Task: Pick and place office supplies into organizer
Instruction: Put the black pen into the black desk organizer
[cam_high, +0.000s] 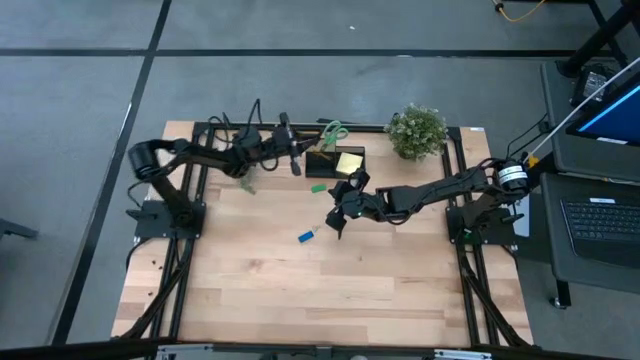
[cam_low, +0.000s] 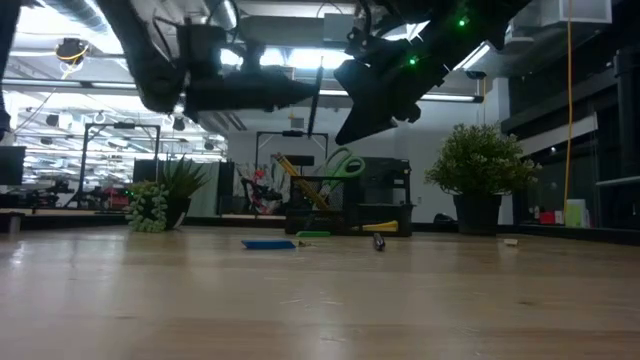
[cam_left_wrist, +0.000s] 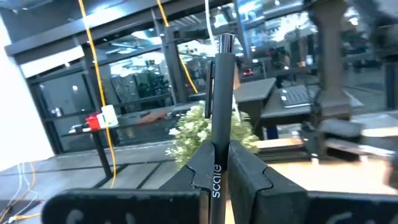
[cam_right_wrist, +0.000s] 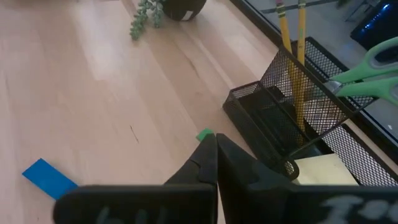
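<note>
A black pen (cam_left_wrist: 222, 99) is being held upright by the closed left gripper (cam_high: 295, 160), just beside the organizer (cam_high: 335, 160) near the table's (cam_high: 400, 290) back edge. It should be lowered slowly into the tall part. The right gripper (cam_high: 338, 222) is shut and empty.

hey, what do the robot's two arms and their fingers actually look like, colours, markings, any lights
Both arms are dark, near black, built of jointed segments. The right arm has a silvery-white ring near its base, and green lights glow on its wrist in the low view. The left gripper has flat, angular black fingers, with white lettering between them. The right gripper has matching black fingers.
</note>
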